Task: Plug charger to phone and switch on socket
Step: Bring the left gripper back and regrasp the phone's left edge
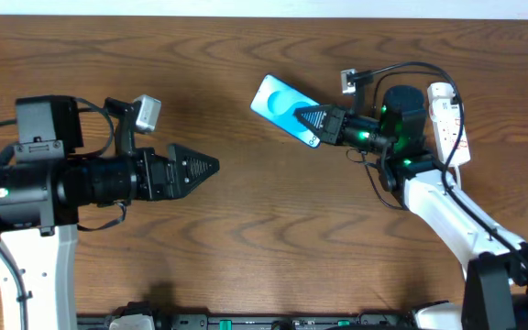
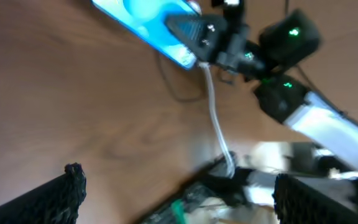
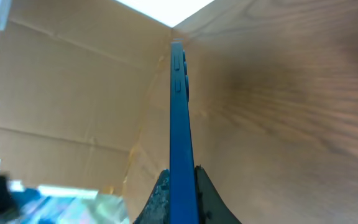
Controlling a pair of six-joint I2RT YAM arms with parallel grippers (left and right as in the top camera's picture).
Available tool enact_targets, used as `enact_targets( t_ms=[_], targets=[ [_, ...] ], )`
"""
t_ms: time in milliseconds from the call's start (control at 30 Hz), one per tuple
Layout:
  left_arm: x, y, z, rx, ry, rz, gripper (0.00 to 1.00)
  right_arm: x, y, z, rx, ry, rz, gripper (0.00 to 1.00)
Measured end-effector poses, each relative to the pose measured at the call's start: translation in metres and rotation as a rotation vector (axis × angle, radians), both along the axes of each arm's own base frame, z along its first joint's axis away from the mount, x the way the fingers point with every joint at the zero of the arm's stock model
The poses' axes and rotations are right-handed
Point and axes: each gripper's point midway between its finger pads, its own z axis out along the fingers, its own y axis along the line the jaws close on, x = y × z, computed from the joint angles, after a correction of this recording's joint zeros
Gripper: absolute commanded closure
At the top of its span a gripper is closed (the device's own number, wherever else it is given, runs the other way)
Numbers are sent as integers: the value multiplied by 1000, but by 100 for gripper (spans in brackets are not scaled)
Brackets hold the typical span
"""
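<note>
The phone [image 1: 278, 101], with a light-blue screen and blue edge, is held off the table, tilted, at the back middle. My right gripper [image 1: 314, 117] is shut on its right end. In the right wrist view the phone's blue edge [image 3: 178, 112] stands between the two fingers [image 3: 182, 180]. The left wrist view shows the phone [image 2: 142, 15] and the right gripper [image 2: 197, 34] at the top. My left gripper [image 1: 211, 166] is open and empty, left of the phone, fingers pointing right. The white socket strip [image 1: 449, 124] lies at the far right behind the right arm. A thin dark cable [image 2: 178, 94] lies below the phone; the charger's plug and adapter are not visible.
The right arm [image 1: 438, 206] reaches in from the front right and covers part of the socket strip. A black cable [image 1: 401, 68] arcs over the right wrist. A cardboard wall [image 3: 73, 93] stands beyond the table's left edge.
</note>
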Motion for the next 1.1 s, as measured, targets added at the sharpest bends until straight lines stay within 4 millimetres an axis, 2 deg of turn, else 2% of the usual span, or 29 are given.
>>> enact_targets(
  t_ms=[167, 267, 400, 567, 667, 867, 1100],
  targets=[
    [35, 5, -13, 25, -149, 0, 3, -9, 6, 14, 52, -21, 69, 99],
    [50, 5, -23, 4, -157, 22, 2, -16, 10, 21, 81, -23, 115, 99],
    [72, -5, -57, -57, -69, 57, 2, -22, 11, 23, 100, -8, 151, 99],
    [85, -32, -102, -121, 119, 64, 2, -22, 8, 24, 110, 9, 154, 99],
    [95, -49, -118, -155, 206, 75, 2, -21, 6, 24, 114, 17, 152, 99],
    [119, -76, -125, -242, 303, 121, 2, -18, 5, 23, 133, 77, 121, 99],
    [136, -84, -106, -350, 346, 195, 2, -3, 3, 19, 179, 225, -10, 99]
  ],
)
